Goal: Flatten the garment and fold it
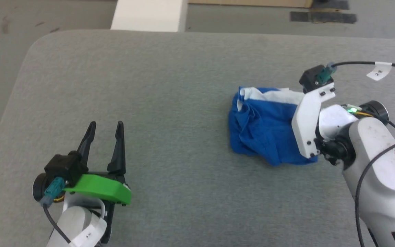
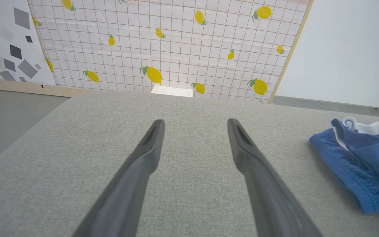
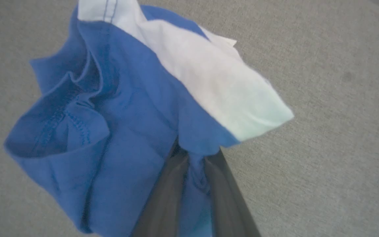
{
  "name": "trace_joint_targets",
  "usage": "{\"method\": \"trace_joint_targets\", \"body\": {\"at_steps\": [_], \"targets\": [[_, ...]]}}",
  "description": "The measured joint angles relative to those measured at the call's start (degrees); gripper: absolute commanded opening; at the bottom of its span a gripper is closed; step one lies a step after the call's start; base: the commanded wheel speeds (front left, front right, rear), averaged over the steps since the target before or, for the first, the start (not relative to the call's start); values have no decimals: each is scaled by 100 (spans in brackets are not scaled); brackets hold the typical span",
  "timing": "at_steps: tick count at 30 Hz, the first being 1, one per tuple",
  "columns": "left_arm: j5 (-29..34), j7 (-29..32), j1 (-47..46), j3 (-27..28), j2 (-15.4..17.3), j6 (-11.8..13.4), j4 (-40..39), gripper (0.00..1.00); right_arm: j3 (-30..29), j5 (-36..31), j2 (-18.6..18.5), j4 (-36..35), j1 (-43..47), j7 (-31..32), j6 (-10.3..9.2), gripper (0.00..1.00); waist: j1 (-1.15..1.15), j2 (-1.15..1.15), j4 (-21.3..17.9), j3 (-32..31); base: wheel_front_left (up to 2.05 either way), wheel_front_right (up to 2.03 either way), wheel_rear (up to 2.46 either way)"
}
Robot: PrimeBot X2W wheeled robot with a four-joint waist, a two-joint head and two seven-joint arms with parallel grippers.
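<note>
One crumpled blue-and-white garment [image 1: 262,130] lies right of centre on the grey fabric surface [image 1: 166,85] in the head view, with the right arm [image 1: 372,161] against its near right edge, while the left gripper [image 1: 106,124] sits well apart at the lower left, its jaws spread wide. From the left wrist, those two dark fingers [image 2: 137,171] stand far apart over bare surface, the garment bunched at the right edge. From the right wrist, the right gripper [image 3: 194,161] has its jaws drawn narrow, pinching a blue fold beneath the white panel.
</note>
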Motion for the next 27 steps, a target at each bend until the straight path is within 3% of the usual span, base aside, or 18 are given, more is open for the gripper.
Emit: {"method": "trace_joint_targets", "body": {"at_steps": [6,15,21,27], "targets": [[0,11,79,-19,27,7,-109,100,198,227,-313,-412,193,296,0,0,0,0,-508,-102,0,0,0],[19,223,49,-90,188,7,-372,100,102,344,-553,-587,352,379,0,0,0,0,-1601,-16,0,0,0],[59,459,-84,-76,396,11,-721,100,-301,276,-758,-524,358,203,0,0,-1,0,-2188,229,0,0,0],[212,820,-266,31,745,27,-1315,100,-978,47,-1127,-275,157,-90,0,0,0,0,-2469,743,0,0,0]]}}
